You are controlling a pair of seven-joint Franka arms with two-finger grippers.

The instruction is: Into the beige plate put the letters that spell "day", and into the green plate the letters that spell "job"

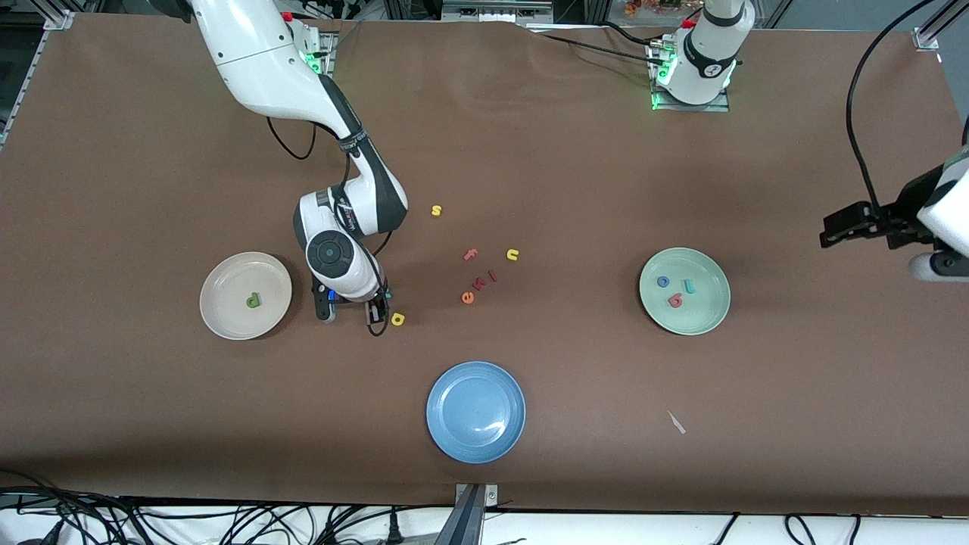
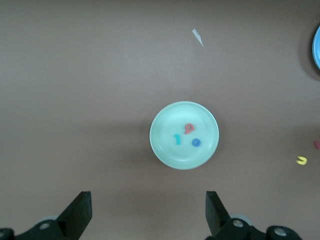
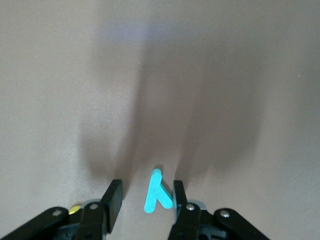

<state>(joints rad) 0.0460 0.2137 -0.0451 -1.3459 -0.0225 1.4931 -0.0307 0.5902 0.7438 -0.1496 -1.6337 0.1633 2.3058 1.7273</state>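
Note:
My right gripper (image 1: 376,306) is down at the table beside the beige plate (image 1: 227,288), which holds the dark green "d" (image 1: 253,300). Its jaws straddle the teal "y" (image 3: 156,192), lying flat. One finger (image 3: 178,192) touches the letter; the other (image 3: 114,195) stands apart, so it is still closing. The yellow "a" (image 1: 397,319) lies right beside this gripper. The green plate (image 1: 704,303) holds the blue "o" (image 1: 663,281), teal "j" (image 1: 688,285) and salmon "b" (image 1: 675,301). My left gripper (image 1: 833,231) moves wide open and empty, high over the left arm's end of the table.
Mid-table lie a yellow "s" (image 1: 436,210), salmon "f" (image 1: 470,254), yellow "u" (image 1: 512,254), orange "e" (image 1: 468,297) and two small red letters (image 1: 484,280). A blue plate (image 1: 454,424) sits nearer the front camera. A white scrap (image 1: 676,422) lies nearer the camera than the green plate.

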